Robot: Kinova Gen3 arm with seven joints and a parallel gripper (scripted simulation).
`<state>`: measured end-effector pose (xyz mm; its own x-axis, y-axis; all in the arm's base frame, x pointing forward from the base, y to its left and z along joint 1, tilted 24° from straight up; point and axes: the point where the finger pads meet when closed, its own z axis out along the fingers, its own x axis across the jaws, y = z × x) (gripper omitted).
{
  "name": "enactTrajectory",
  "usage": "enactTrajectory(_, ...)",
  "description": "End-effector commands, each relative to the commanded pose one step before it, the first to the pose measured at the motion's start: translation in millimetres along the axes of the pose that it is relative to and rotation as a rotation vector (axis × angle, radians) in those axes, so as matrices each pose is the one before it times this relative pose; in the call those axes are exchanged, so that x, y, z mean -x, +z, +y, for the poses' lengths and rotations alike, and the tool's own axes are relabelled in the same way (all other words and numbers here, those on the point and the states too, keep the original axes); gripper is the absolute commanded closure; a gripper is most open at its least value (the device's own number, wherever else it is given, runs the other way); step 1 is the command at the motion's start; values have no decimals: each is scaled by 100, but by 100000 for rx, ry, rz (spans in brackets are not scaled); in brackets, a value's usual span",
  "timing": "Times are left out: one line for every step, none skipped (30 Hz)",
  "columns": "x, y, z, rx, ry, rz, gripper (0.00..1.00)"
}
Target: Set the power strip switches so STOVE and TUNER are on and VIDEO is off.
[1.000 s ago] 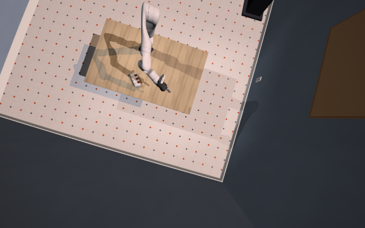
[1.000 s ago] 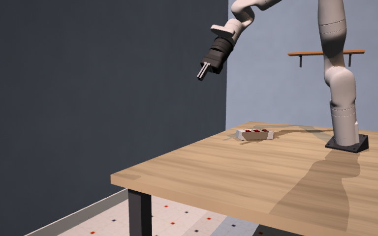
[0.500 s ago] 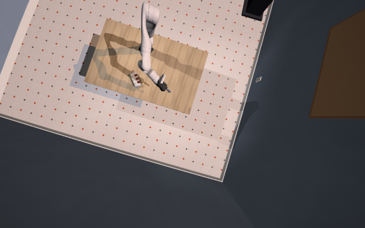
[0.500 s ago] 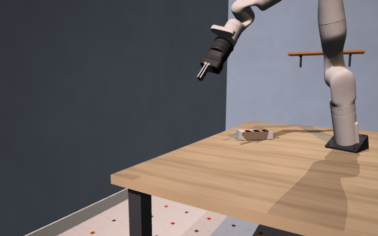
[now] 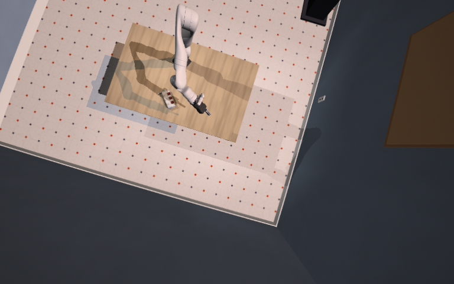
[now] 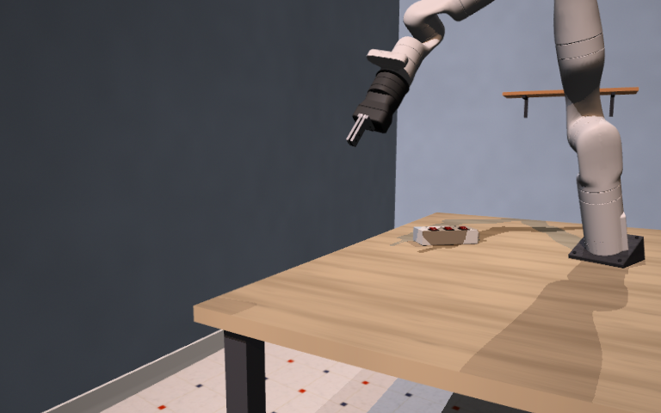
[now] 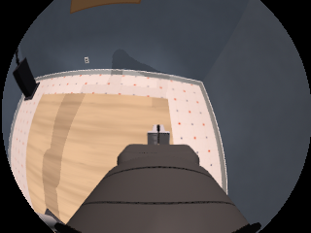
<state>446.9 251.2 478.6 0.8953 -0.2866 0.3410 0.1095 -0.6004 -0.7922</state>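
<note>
While the arm [image 6: 592, 145] rises from its dark base [image 6: 634, 243] at the right of the exterior view, its gripper [image 6: 354, 137] hangs high in the upper middle of the frame, tilted down toward the lower left, well above the table [image 6: 370, 297]. Fingers pressed fully together, nothing between them. Wrist view agrees: the fingers show as one narrow stub above the dark gripper body, centre frame, with table and dotted floor [image 7: 190, 116] beyond.

Power strip [image 6: 445, 235] lies flat on the table, switches up, middle right of the exterior view, near the far edge, partly in the arm's shadow. Three red switches [image 6: 447, 227] in a row on its top; which way each is tipped is too small to tell, labels unreadable.

From the top view, the power strip [image 5: 168, 99] sits left of centre on the table [image 5: 220, 83], near the lower-left edge. Gripper [image 5: 208, 113] sits to the right of it, apart, not touching. A wall shelf [image 6: 536, 92] shows behind the arm, upper right of the exterior view.
</note>
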Motion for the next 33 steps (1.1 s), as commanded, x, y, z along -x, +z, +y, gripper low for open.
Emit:
enactTrajectory(-271, 108, 1124, 1473, 4235, -409, 100)
enactTrajectory(-68, 32, 430, 588, 2037, -260, 100)
enactTrajectory(-80, 35, 462, 634, 2196, -272, 100)
enactTrajectory(0, 0, 0, 0, 0, 0, 100)
enactTrajectory(0, 0, 0, 0, 0, 0, 100)
enactTrajectory(-92, 37, 493, 680, 2355, -282, 100)
enactTrajectory(-106, 39, 523, 726, 2515, -290, 100)
enactTrajectory(-122, 41, 553, 771, 2675, -297, 100)
enactTrajectory(-138, 42, 581, 816, 2833, -301, 100)
enactTrajectory(-157, 44, 609, 860, 2990, -303, 100)
enactTrajectory(-176, 46, 635, 903, 3144, -303, 100)
enactTrajectory(-198, 47, 659, 944, 3297, -300, 100)
enactTrajectory(-220, 49, 682, 984, 3446, -295, 100)
enactTrajectory(-244, 50, 703, 1023, 3592, -288, 100)
enactTrajectory(-268, 52, 722, 1060, 3733, -278, 100)
enactTrajectory(-294, 53, 739, 1094, 3871, -267, 100)
enactTrajectory(-321, 54, 753, 1127, 4004, -253, 100)
enactTrajectory(-349, 55, 765, 1157, 4131, -237, 100)
enactTrajectory(-377, 56, 775, 1185, 4253, -220, 100)
enactTrajectory(-405, 56, 782, 1210, 4368, -201, 100)
enactTrajectory(0, 0, 0, 0, 0, 0, 100)
enactTrajectory(0, 0, 0, 0, 0, 0, 100)
enactTrajectory(-434, 57, 786, 1232, 4477, -180, 100)
enactTrajectory(-463, 58, 788, 1252, 4580, -158, 100)
enactTrajectory(-491, 58, 787, 1268, 4675, -136, 100)
enactTrajectory(-519, 59, 784, 1282, 4762, -112, 100)
enactTrajectory(-546, 59, 778, 1293, 4842, -88, 100)
enactTrajectory(-573, 60, 769, 1301, 4914, -63, 100)
enactTrajectory(-598, 60, 758, 1307, 4977, -38, 100)
enactTrajectory(-622, 60, 744, 1309, 5032, -14, 100)
enactTrajectory(-645, 60, 728, 1309, 5077, 11, 100)
enactTrajectory(-666, 61, 711, 1307, 5114, 35, 100)
enactTrajectory(-685, 61, 691, 1302, 5141, 59, 100)
